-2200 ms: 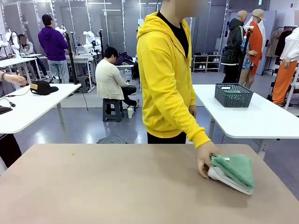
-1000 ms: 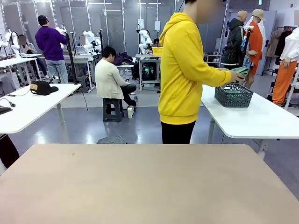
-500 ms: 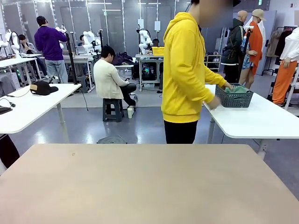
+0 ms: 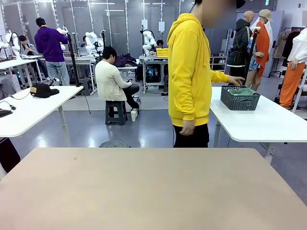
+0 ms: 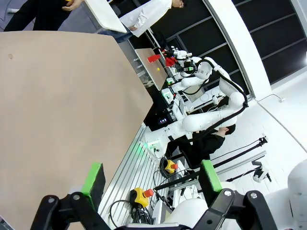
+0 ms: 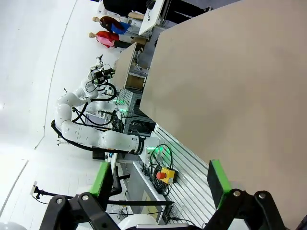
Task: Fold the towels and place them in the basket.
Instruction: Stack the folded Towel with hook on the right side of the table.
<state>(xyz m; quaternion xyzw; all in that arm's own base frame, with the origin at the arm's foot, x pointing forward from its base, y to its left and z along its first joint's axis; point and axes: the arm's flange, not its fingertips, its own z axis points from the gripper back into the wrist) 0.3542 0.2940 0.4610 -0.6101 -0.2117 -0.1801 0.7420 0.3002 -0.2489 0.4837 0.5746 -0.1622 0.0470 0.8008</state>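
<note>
The dark mesh basket point(image 4: 240, 97) stands on the white table at the right, behind my tan table point(image 4: 144, 191). A green towel point(image 4: 242, 91) lies inside it, showing over the rim. A person in a yellow hoodie point(image 4: 192, 72) stands beside that table, one hand point(image 4: 236, 80) held just above the basket. My left gripper point(image 5: 152, 178) is open in the left wrist view, hanging over the tan table's edge with nothing between its green pads. My right gripper point(image 6: 163, 179) is open too, likewise with nothing in it.
Another white table point(image 4: 29, 110) at the left carries a black cap point(image 4: 44, 90). People sit and stand farther back. A red emergency-stop button point(image 5: 139, 194) and cables lie below the table edge in the left wrist view.
The person picked the folded towels off my tan table, carried them to the white table and put them in the basket. Now the hand has lifted off the basket. My grippers stayed open.
</note>
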